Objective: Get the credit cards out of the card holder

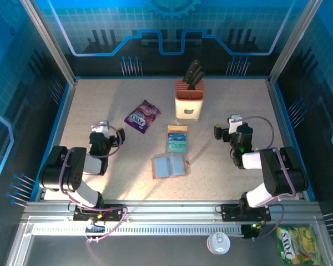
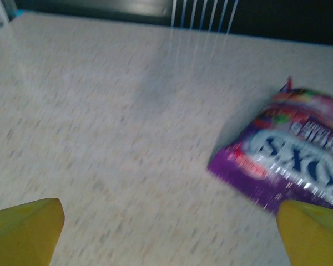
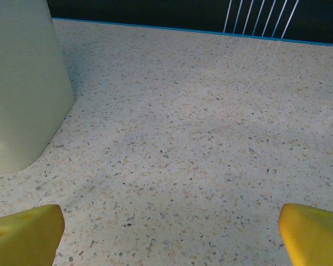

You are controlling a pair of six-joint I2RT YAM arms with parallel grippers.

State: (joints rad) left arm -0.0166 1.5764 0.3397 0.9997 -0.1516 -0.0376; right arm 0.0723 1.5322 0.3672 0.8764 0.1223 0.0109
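Wallet [image 1: 169, 165] lies open and flat on table [image 1: 100, 100], nearest my bases. Cards [image 1: 177, 138] lie just beyond wallet, outside it. My L gripper [image 1: 107, 133] is left of wallet, well apart, fingers [image 2: 23, 227] spread wide, empty. My R gripper [image 1: 228, 127] is right of wallet, also spread, empty. Snack packet [image 1: 142, 117] is beyond-left of wallet; knife block [image 1: 189, 101] is farthest beyond it.

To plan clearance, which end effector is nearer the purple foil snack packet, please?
Left. The left end effector is left of the purple snack packet; the right end effector is far right.
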